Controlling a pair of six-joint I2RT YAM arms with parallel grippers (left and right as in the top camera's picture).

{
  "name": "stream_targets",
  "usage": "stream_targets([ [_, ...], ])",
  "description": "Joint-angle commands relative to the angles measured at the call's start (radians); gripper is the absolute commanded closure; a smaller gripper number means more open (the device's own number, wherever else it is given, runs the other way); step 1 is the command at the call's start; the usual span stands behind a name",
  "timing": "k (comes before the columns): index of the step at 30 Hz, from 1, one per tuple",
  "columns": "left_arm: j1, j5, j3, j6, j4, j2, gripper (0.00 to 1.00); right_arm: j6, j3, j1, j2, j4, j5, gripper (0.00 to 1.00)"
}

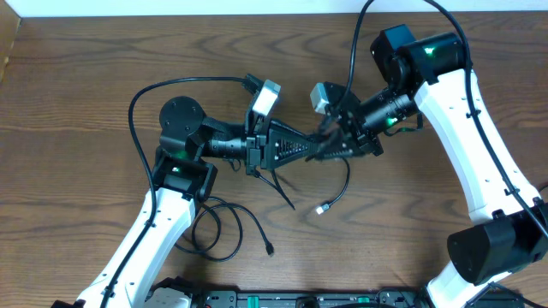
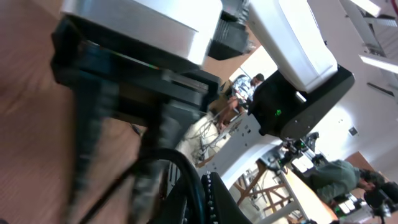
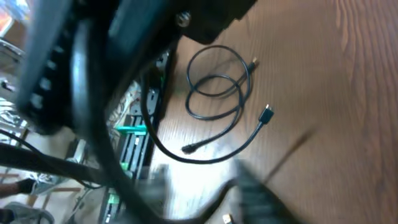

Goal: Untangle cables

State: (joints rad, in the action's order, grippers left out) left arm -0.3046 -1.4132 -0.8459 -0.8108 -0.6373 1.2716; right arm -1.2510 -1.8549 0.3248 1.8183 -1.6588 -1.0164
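Meeting the right gripper [image 1: 332, 145] tip to tip over the table [image 1: 86, 68], our left gripper [image 1: 310, 152] is clenched tight, whereas the right one is too blurred for us to tell if it grips anything. One cable [image 1: 345, 184] droops from between them to its plug [image 1: 321, 208] above the wood; a second cable [image 1: 214, 229] lies coiled near the left arm's base. We fear pulling apart on a poor hold would let the cord slip, or tighten any knot between the fingers.

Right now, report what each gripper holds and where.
Left gripper looks shut on a black cable, mid-length, ends dangling. Right gripper meets it; its hold cannot be told.
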Motion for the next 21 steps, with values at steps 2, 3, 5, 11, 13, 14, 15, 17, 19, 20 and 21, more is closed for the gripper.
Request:
stream_targets([
  [2, 0.002, 0.015, -0.009, 0.014, -0.011, -0.018, 0.92, 0.002, 0.002, 0.004, 0.001, -0.008, -0.061, 0.99],
  [3, 0.002, 0.015, -0.009, 0.014, -0.011, -0.018, 0.9, 0.017, 0.002, 0.004, 0.001, -0.01, -0.066, 0.99],
  [5, 0.002, 0.015, -0.009, 0.014, -0.008, -0.018, 0.83, 0.055, 0.002, 0.004, 0.001, -0.006, -0.065, 0.99],
  [11, 0.002, 0.014, -0.009, 0.013, -0.008, -0.018, 0.48, 0.397, -0.005, -0.05, -0.018, 0.138, 0.104, 0.99],
  [13, 0.002, 0.014, -0.009, 0.013, -0.008, -0.018, 0.39, 0.611, -0.006, -0.085, -0.034, 0.231, 0.237, 0.99],
  [14, 0.002, 0.014, -0.009, 0.014, -0.008, -0.018, 0.31, 0.723, -0.006, -0.104, -0.044, 0.276, 0.32, 0.99],
  [15, 0.002, 0.014, -0.009, 0.014, -0.008, -0.018, 0.28, 0.819, -0.008, -0.123, -0.054, 0.312, 0.406, 0.99],
  [17, 0.002, 0.014, -0.009, 0.014, -0.008, -0.018, 0.23, 0.958, -0.016, -0.165, -0.081, 0.361, 0.569, 0.99],
  [19, 0.002, 0.014, -0.009, 0.014, -0.008, -0.018, 0.09, 0.993, -0.026, -0.205, -0.114, 0.384, 0.658, 0.99],
  [20, 0.002, 0.014, -0.009, 0.014, -0.008, -0.018, 0.08, 0.993, -0.031, -0.225, -0.133, 0.393, 0.681, 0.99],
  [21, 0.002, 0.014, -0.009, 0.014, -0.008, -0.018, 0.08, 0.993, -0.037, -0.245, -0.153, 0.406, 0.701, 0.99],
])
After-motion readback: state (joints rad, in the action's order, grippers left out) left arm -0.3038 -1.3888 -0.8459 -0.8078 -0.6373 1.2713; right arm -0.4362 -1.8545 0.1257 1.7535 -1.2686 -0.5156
